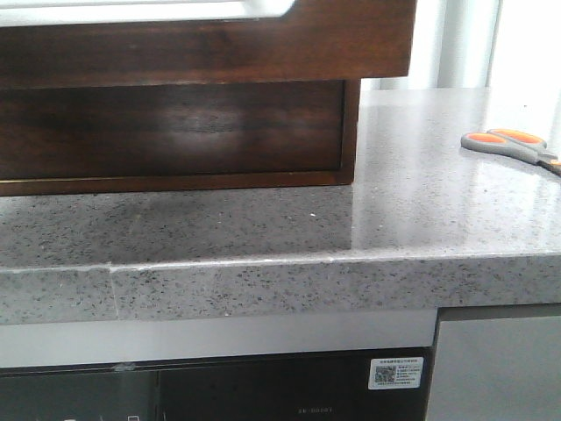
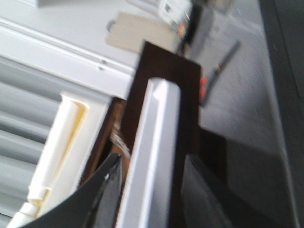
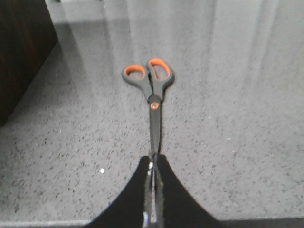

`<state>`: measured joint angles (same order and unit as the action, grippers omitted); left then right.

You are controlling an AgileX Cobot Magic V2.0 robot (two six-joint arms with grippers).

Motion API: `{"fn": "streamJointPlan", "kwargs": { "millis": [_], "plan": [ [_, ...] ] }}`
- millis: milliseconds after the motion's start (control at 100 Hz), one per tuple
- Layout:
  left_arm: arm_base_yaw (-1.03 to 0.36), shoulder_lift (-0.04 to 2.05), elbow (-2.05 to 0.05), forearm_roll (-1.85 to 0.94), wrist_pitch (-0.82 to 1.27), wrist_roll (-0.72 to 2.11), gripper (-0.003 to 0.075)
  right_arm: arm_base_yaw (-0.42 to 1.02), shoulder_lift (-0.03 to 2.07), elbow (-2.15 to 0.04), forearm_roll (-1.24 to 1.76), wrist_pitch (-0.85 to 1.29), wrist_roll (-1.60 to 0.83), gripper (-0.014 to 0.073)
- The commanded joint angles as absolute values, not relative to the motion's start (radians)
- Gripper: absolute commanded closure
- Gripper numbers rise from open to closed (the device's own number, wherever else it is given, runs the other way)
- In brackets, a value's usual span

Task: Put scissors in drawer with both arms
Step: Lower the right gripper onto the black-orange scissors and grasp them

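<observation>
The scissors (image 1: 513, 145), with grey handles and orange-lined loops, lie on the grey stone counter at the far right. In the right wrist view my right gripper (image 3: 153, 159) is shut on the blade end of the scissors (image 3: 153, 95), whose handles point away from it. The dark reddish-brown drawer (image 1: 210, 44) is pulled out at the top left. In the blurred left wrist view my left gripper (image 2: 153, 159) straddles the pale bar handle on the drawer front (image 2: 166, 61), one finger on each side. Neither gripper shows in the front view.
A dark wooden cabinet body (image 1: 175, 132) stands on the speckled counter (image 1: 394, 219) under the drawer. The counter's front edge (image 1: 280, 281) runs across, with a dark appliance (image 1: 219, 386) below it. Cream drawer fittings (image 2: 61, 142) lie beside the left finger.
</observation>
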<state>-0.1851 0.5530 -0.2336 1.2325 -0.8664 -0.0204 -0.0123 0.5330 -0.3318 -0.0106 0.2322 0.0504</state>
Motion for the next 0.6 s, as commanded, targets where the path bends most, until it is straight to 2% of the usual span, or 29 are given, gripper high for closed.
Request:
{"fn": "streamJointPlan", "kwargs": {
  "millis": [0, 90, 220, 280, 450, 590],
  "plan": [
    [-0.190, 0.557, -0.263, 1.071, -0.961, -0.044, 0.0435, 0.004, 0.598, -0.407, -0.022, 0.212, 0.046, 0.0650],
    [-0.190, 0.555, -0.263, 1.006, -1.008, -0.044, 0.0435, 0.013, 0.673, -0.471, -0.022, 0.271, 0.046, 0.0574],
    [-0.190, 0.518, -0.263, 0.933, -1.016, -0.062, 0.0435, 0.013, 0.808, -0.587, -0.022, 0.331, 0.046, 0.0341],
    [-0.190, 0.490, -0.263, 0.899, -0.999, -0.080, 0.0435, 0.013, 0.854, -0.638, -0.022, 0.358, 0.046, 0.0292],
    [-0.190, 0.388, -0.271, 0.830, -0.837, -0.089, 0.0435, 0.013, 1.052, -0.802, -0.023, 0.420, 0.046, 0.0284],
    [-0.190, 0.292, -0.273, 0.773, -0.704, -0.156, 0.0435, 0.013, 1.231, -0.974, -0.023, 0.554, 0.046, 0.0284]
  ]
}}
